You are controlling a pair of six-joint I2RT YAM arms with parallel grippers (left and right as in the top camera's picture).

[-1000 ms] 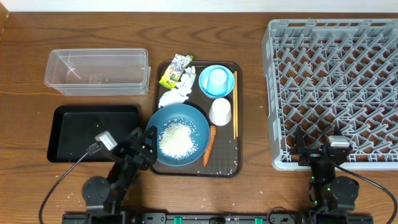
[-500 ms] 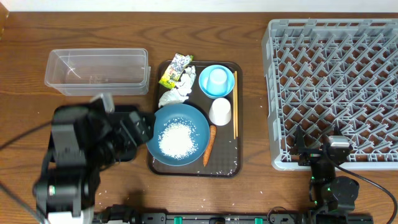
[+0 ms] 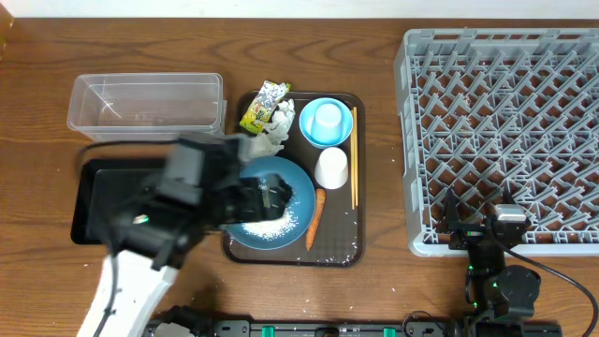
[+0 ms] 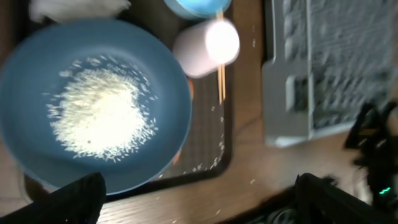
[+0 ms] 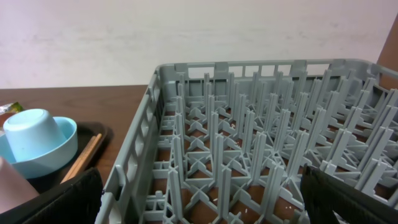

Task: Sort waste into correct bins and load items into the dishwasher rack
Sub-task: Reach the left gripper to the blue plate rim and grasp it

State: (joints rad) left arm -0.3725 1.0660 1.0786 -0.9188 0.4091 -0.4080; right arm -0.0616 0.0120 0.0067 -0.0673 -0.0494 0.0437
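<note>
Hanging above the middle of the blue plate (image 4: pixel 31 74), the left gripper (image 4: pixel 199 190) had its fingers spread wide with nothing between them. Its arm was blurred in the overhead view. The right gripper (image 5: pixel 199 193) was likewise open and empty, parked low at the near wall of the dishwasher rack (image 3: pixel 404 140).

Below the left gripper, the plate sat on the brown serving tray (image 3: pixel 337 255) with a loose heap of white rice (image 4: pixel 99 115) spread across its middle. Stray grains lay toward the rim and a few on the tray itself. Just beside it stood the white cup (image 4: pixel 208 45), and the chopsticks (image 4: pixel 221 87) ran past the cup. The carrot (image 3: pixel 315 217) lay along the plate's right edge.

Farther back were the crumpled tissue (image 3: pixel 267 140), the printed snack wrapper (image 3: pixel 263 105) and the light-blue bowl (image 3: pixel 307 131). The bowl held the light-blue cup (image 3: pixel 328 117) (upside down, going by the right wrist view).

By my reading, nothing had been sorted yet. The clear tub (image 3: pixel 147 80) and the black tray (image 3: pixel 94 183) held no waste that I could see. The rack's pegs carried no dishes. All the waste and all five items remained to be handled, and the rice looked the fiddliest.
</note>
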